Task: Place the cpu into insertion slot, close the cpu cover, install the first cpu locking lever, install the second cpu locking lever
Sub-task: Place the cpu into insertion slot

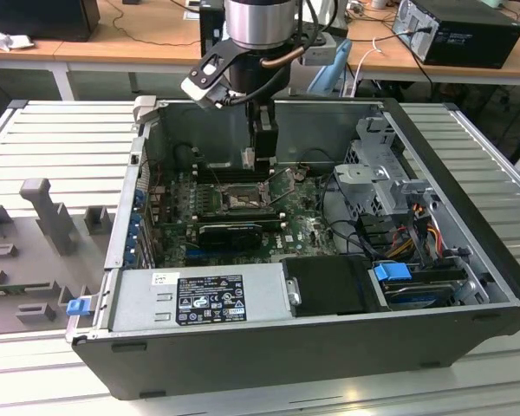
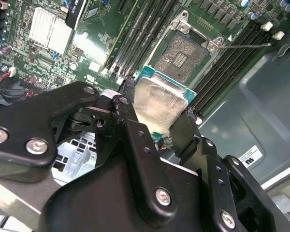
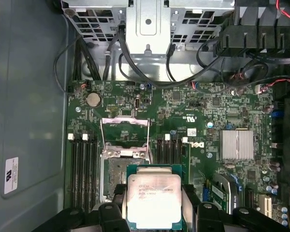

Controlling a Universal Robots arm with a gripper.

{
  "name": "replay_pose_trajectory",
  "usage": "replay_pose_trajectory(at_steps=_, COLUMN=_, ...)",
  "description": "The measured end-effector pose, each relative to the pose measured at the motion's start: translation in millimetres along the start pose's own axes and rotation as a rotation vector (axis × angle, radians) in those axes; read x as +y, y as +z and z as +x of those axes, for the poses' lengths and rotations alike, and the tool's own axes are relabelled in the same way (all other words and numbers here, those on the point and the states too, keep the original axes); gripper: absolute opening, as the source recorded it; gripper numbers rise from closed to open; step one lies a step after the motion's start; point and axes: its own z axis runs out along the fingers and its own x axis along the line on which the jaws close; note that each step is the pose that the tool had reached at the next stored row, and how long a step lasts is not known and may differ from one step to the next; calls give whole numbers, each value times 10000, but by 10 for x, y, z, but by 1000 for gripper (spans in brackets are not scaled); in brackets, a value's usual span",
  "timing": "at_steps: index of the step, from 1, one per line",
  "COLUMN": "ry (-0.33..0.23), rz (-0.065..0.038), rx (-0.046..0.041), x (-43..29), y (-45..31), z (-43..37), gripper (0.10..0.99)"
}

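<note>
Gripper [image 2: 158,112] is clamped on the cpu [image 2: 160,101] by two opposite edges. It's holding the chip in the air partly over the insertion slot [image 2: 184,54], which sits between the memory slots [image 3: 84,169] near the motherboard [image 3: 203,111] edge along the case wall [image 3: 29,121]. Looks like step one to me: the cpu cover [image 3: 125,152] is flipped up and the pin field is bare, so seating calls for squaring the chip to the frame and coming down level, no sliding across pins. Chip's flat, metal lid up, edges roughly parallel to the socket's, and being slightly rectangular it has a long axis.
</note>
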Motion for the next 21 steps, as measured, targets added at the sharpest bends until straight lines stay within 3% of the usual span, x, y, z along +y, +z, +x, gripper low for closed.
replay_pose_trajectory(at_steps=11, ry=0, rz=2, rx=0, x=-14, y=195, z=-4, gripper=537)
replay_pose_trajectory(at_steps=21, ry=1, rz=2, rx=1, x=-25, y=327, z=-6, gripper=537)
